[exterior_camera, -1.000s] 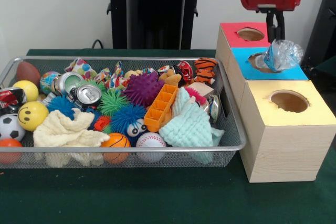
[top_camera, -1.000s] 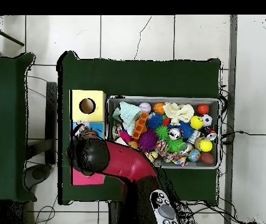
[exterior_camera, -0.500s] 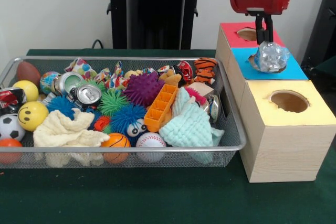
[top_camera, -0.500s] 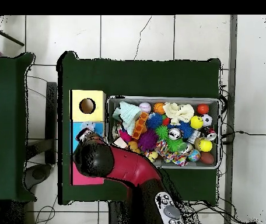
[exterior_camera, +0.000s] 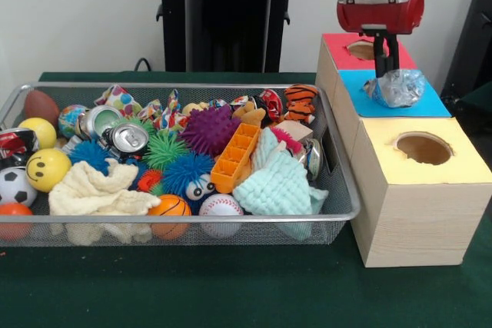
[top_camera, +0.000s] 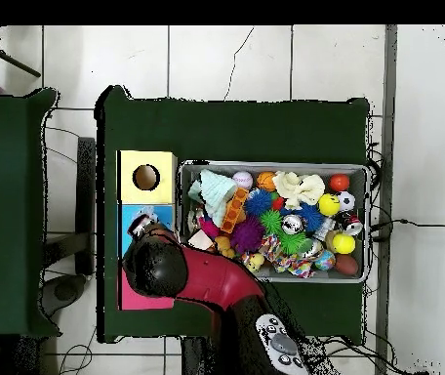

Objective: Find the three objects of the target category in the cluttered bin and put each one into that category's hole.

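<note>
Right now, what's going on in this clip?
The Sawyer arm's end effector is down at the blue-topped box, the middle one in a row with a red-topped box and a yellow-topped box. A crumpled clear plastic bottle sits over the blue box's hole, not yet dropped through. Whether the end effector is gripping it can't be told. The wire bin beside the boxes is full of balls, cans, cloths and toys.
</note>
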Controlling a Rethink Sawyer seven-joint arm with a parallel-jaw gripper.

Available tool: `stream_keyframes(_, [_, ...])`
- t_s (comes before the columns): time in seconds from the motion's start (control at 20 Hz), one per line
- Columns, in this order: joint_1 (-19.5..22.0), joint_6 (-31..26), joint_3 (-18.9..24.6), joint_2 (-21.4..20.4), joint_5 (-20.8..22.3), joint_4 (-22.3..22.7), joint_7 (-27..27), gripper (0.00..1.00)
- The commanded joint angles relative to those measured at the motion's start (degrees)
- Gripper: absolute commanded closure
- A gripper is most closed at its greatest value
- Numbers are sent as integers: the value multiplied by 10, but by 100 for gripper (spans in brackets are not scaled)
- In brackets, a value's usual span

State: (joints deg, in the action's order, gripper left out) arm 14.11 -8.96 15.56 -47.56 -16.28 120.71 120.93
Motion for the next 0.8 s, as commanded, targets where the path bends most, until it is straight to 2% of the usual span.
stream_keyframes(0.05, [1, 43, 31, 36, 24, 11, 71, 100])
stream_keyframes(0.55, [-7, 70, 25, 69, 34, -3, 76, 100])
stream_keyframes(0.7, [-37, 72, -14, 65, 31, -14, 82, 100])
stream_keyframes(0.75, [-48, 73, -27, 64, 30, -18, 83, 0])
stream_keyframes(0.8, [-58, 68, -39, 62, 27, -21, 86, 0])
